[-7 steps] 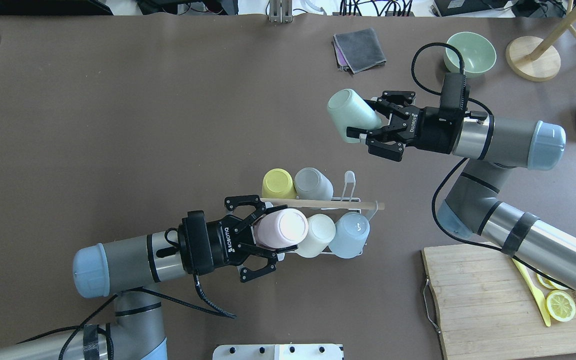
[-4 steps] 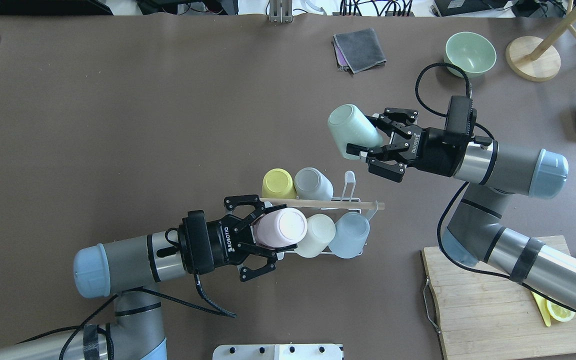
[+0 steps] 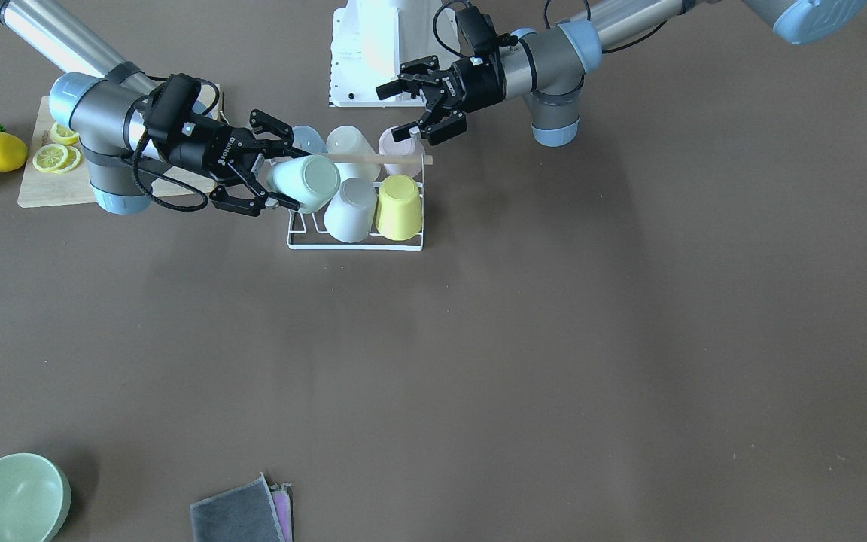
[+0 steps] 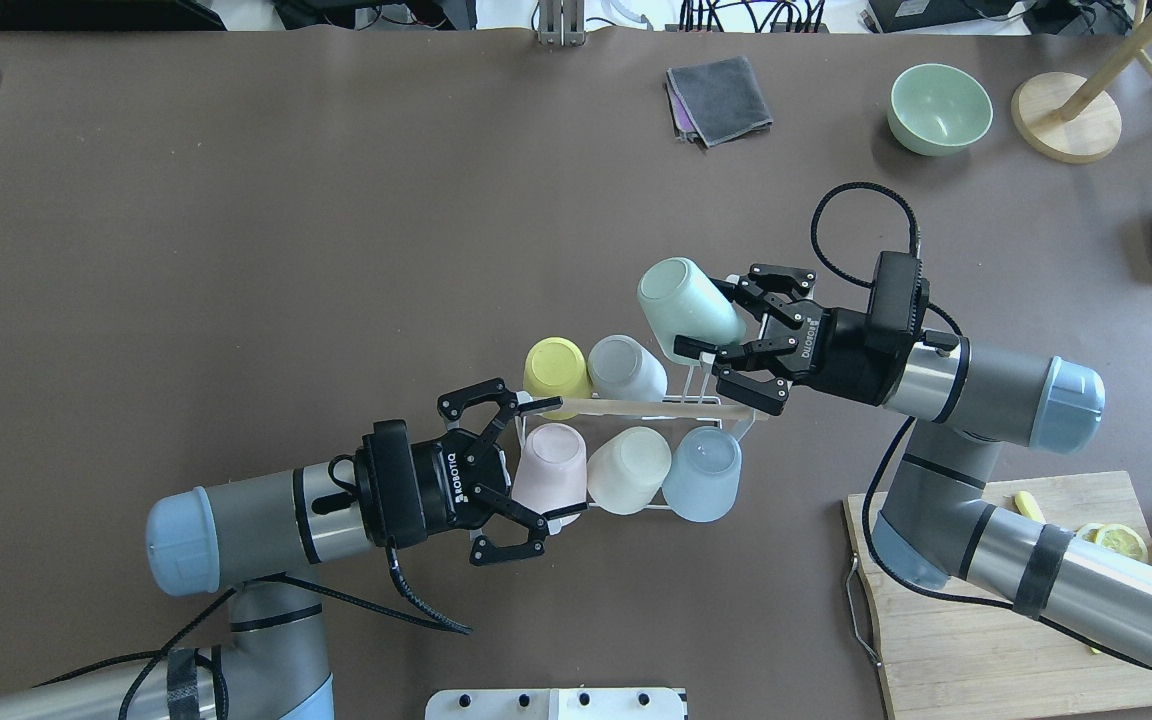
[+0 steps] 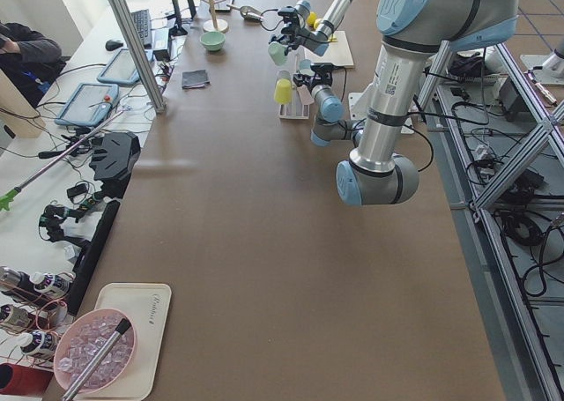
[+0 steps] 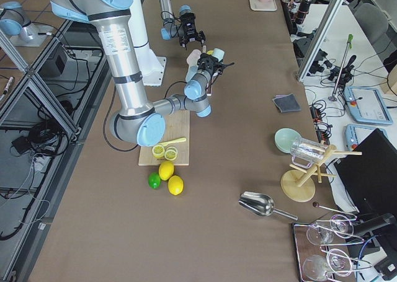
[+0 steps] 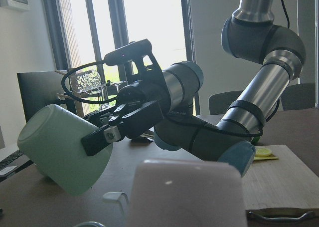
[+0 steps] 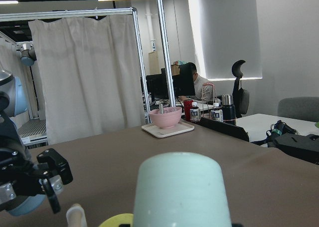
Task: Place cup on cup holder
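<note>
Though nearly done, not finished yet. Can count five upturned plastic cups hung on the small white wire cup holder (image 3: 354, 247) with the light wooden dowel (image 4: 636, 407) across its top: yellow cup (image 4: 556, 365) and pale grey cup (image 4: 626, 368) in its far row, pink cup (image 4: 546, 475), cream cup (image 4: 628, 468) and pale blue cup (image 4: 702, 472) in its near row. Leaves one to seat: the mint-green plastic cup (image 4: 688, 298), tilted bottom-up just above the holder's far right corner, off the brown surface (image 4: 336, 250) and not yet down over the bare white prong (image 8: 75, 216) next to the pale grey cup. Grips that cup by its sides, toward the mouth end, with the right pincer (image 4: 701, 315), narrowed to the cup's width. Has the left pincer (image 4: 558, 455) spread wide at the holder's left end, one finger on each side of the pink cup, clamping nothing as far as can be told. Probably needs only to lower the mint-green mouth over the free prong and let go.
</note>
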### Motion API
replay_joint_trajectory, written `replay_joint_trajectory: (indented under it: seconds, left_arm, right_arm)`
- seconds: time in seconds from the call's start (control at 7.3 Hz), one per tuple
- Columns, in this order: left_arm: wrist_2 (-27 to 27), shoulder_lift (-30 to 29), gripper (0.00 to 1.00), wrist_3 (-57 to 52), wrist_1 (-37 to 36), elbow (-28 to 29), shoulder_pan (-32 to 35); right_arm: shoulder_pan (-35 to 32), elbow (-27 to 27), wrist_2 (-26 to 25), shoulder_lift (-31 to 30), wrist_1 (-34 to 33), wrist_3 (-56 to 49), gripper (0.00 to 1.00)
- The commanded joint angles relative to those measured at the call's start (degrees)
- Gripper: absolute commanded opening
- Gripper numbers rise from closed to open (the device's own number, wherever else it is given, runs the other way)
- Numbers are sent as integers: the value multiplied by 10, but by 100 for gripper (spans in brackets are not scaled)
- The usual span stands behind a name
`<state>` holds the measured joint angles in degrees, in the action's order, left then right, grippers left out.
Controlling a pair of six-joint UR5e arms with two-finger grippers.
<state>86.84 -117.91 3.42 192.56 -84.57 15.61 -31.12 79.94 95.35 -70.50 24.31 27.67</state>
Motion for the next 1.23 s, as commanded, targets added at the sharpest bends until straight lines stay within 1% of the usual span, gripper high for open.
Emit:
replay_joint_trajectory:
  seconds: [0.0, 0.14, 0.41, 0.68, 0.82, 0.96, 1.1]
  left_arm:
    - [0, 1, 99, 0, 1, -3, 0]
    - [0, 2, 99, 0, 1, -14, 2]
    - [0, 30, 99, 1, -32, -70, 28]
    - [1, 75, 99, 1, -127, -142, 66]
    - [1, 93, 99, 1, -173, -167, 85]
    - [2, 104, 99, 4, -221, -178, 113]
    - [1, 103, 99, 5, -284, -178, 142]
  right_arm:
    - [8, -1, -2, -3, 4, -5, 16]
    - [11, 0, -1, -10, 4, -5, 16]
    - [12, 0, -1, -17, 14, -3, 16]
    - [15, 0, -1, -29, 27, -2, 17]
    - [18, -3, -1, -29, 28, -2, 17]
    - [18, -4, 0, -29, 29, -2, 17]
    - [18, -4, -1, -32, 37, 1, 17]
